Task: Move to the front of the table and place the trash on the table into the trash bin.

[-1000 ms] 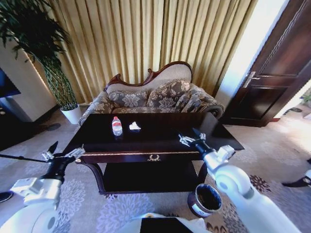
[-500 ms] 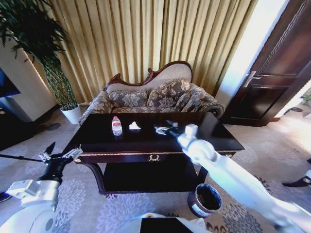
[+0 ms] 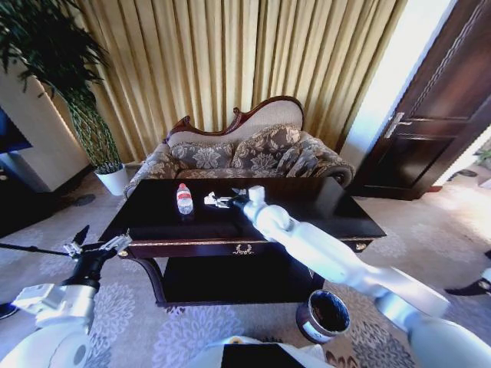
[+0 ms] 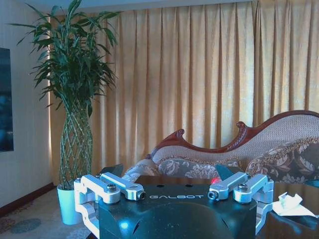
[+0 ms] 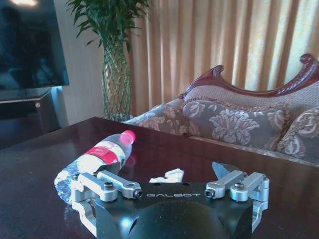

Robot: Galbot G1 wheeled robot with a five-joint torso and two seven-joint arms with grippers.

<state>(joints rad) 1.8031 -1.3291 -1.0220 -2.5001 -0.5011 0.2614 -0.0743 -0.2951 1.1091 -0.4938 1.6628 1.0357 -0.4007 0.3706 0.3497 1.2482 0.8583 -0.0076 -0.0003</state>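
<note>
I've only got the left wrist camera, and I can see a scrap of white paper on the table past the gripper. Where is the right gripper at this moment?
Observer: In the head view the right gripper is stretched out over the table. It is open, right beside the crumpled paper, and holds nothing.
Operator: And the bottle?
Observer: The bottle lies on its side on the tabletop, on the robot's left of the paper, with nothing touching it.
Operator: Where's the bin?
Observer: The trash bin stands on the carpet near the table's front right leg, beneath the right arm.
</note>
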